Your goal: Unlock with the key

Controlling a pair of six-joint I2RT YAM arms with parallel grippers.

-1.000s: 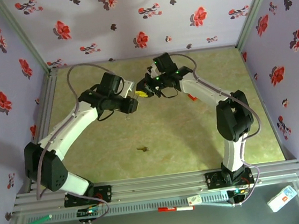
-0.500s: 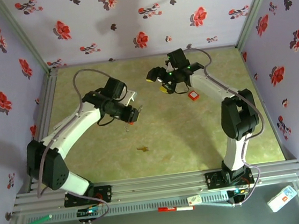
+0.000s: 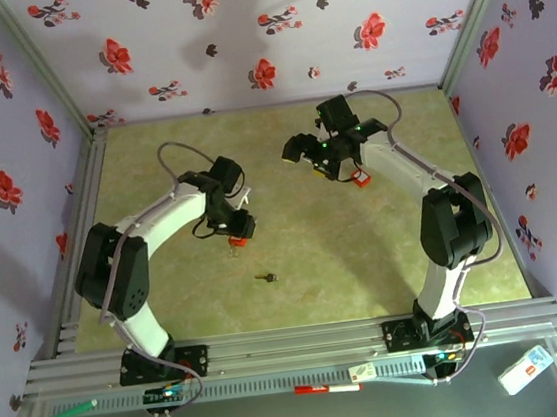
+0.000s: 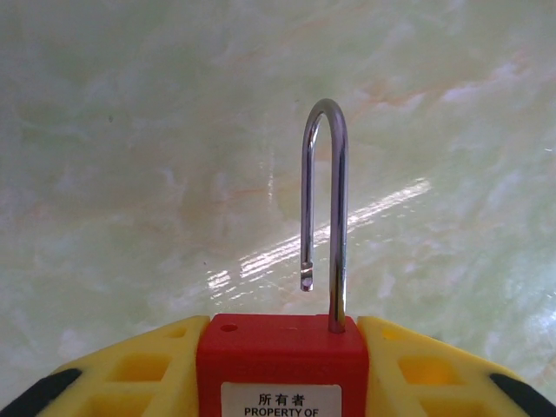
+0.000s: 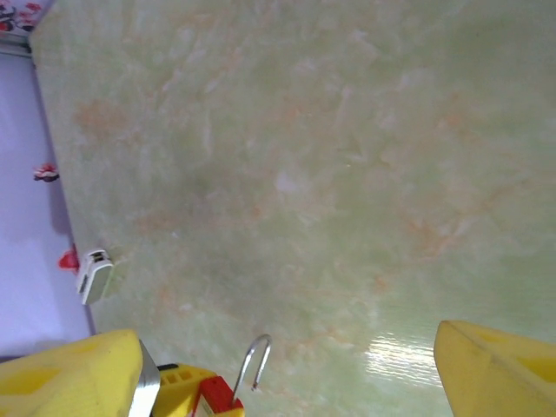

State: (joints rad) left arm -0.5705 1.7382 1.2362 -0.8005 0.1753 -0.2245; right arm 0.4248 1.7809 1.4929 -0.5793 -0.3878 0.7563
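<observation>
Jaws of the left gripper (image 3: 235, 229) sit partly closed on the body of a red padlock (image 4: 280, 360); those of the right gripper (image 3: 311, 156) gape wide, empty; the key (image 3: 263, 278) lies loose on the surface (image 3: 365, 259), apart from both. Both wrist views reveal the shackle (image 4: 323, 208) sprung free of its hole (image 4: 228, 328), so this lock looks undone; next, probably, the key must go to the second padlock (image 3: 360, 177).

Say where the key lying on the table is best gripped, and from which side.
Grip the key by its dark head, coming straight down from above. It lies flat on the table with nothing close beside it, so a top pinch likely fits; a sideways approach would find no edge to get under.
</observation>
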